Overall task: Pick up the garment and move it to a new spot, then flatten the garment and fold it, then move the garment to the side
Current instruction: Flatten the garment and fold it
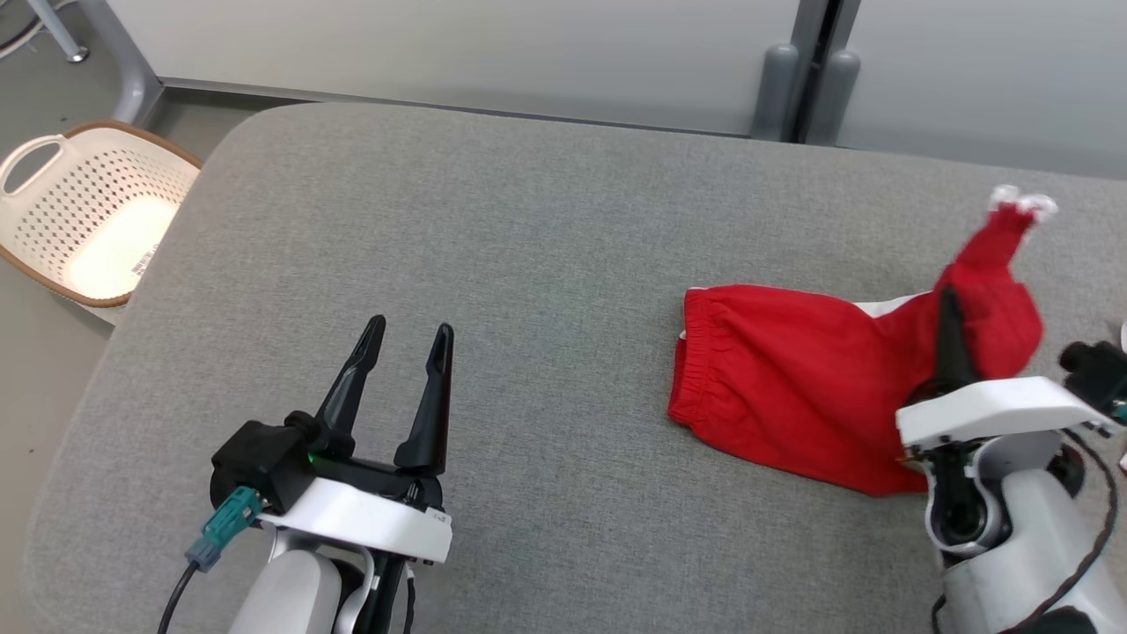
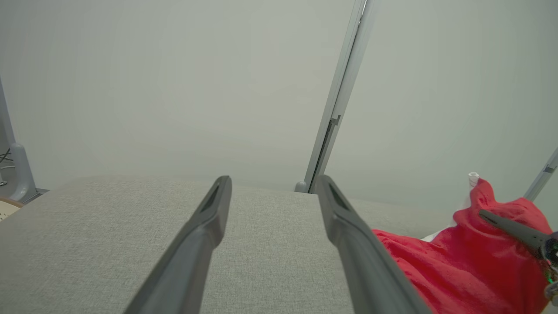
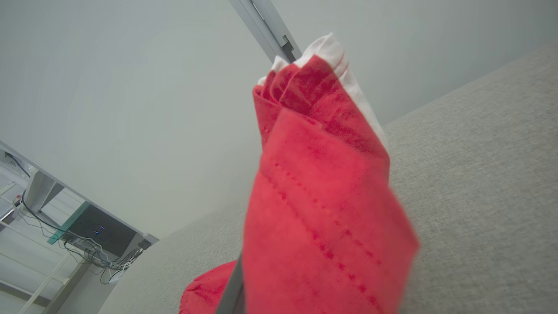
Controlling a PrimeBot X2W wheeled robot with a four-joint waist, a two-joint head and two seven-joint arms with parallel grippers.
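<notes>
Clearly the right gripper (image 1: 960,308) has the work in hand: one dark finger lies against the cloth and the other is buried in it, so the jaws read as closed on a bunched end of the red garment (image 1: 792,387). Above that pinch a twist of fabric with a white edge stands up. In the right wrist view the same bunch rises along the fingers and hides most of them.

From the pinch the cloth slopes down and to the robot's left. Its gathered waistband end lies on the padded grey table (image 1: 528,264), on the right half of the surface, not far from the near edge. So the piece is only partly raised, one end up and the other resting.

The left gripper (image 1: 411,328) hovers over bare table well to the left, fingers fully parted and holding nothing. A pale perforated basket (image 1: 53,211) sits on the floor beyond the table's left edge.

My judgement is that this is the folding, with the held end going over towards the waistband. To do it well, carry the pinch over while the waistband stays put on the surface, since a dragged end will fold under itself and spoil the fold. Head for the waistband end. Set the held end down there, then open the right gripper and smooth the fold.
</notes>
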